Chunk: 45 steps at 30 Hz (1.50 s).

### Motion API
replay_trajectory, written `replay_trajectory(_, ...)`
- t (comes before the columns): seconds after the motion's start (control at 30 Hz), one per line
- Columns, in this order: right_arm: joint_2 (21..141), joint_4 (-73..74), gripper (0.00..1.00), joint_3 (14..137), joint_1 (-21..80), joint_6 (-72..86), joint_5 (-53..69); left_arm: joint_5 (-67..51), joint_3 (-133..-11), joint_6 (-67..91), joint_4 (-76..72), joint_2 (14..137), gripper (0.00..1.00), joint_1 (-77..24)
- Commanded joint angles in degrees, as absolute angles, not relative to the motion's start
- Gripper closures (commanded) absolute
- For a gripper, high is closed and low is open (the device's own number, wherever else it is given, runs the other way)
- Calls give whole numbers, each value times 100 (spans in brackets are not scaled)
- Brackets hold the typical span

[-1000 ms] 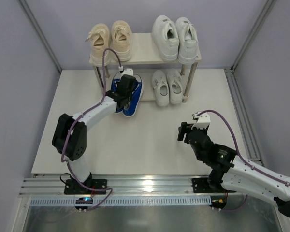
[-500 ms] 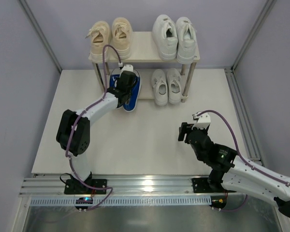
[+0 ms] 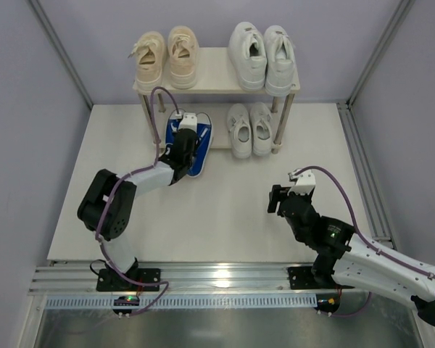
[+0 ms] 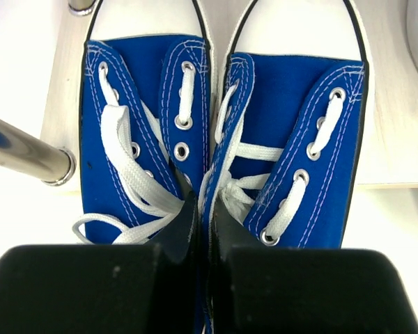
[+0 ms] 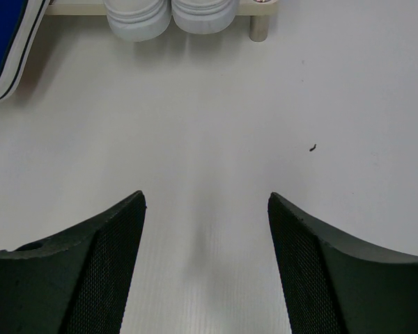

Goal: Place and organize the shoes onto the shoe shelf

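Blue pair point(image 4: 226, 104) on lower board of shoe shelf point(image 3: 217, 81), left half, heels overhanging near edge; canvas looks soft and light, collars likely to fold, rubber toes stiffer; best hold probably inner collars pinched together; long axes side by side, white toes toward back wall, heels toward arms; left fingers point(image 4: 181, 233) clenched on those inner collars; right fingers point(image 5: 90, 271) spread, holding nothing, above tabletop point(image 5: 216, 139), well apart.

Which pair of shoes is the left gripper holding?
The blue pair, lower tier left: the left gripper pinches their inner sides. The beige pair, large white pair and small white pair sit free.
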<state>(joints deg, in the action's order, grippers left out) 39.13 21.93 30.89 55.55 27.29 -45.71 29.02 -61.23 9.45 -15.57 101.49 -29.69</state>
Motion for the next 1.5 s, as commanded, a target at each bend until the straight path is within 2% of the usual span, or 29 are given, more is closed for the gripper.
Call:
replay_trajectory(0.0,3859,2083,27,3059,5590,2839,-4676,3041,-6275,668,-3313,9922,100,-2936)
replay_trajectory(0.27,3771,2259,27,2988,5590,2900,-4711,3155,-6126,203,-4455,10010,100,-2935)
replay_trajectory(0.7,3709,2505,27,3024,5590,2944,-4746,3551,-6627,-325,-5097,10591,100,-2900)
replay_trajectory(1.47,3815,2566,27,3015,5590,3032,-4693,3551,-7374,500,-4746,11136,100,-2610)
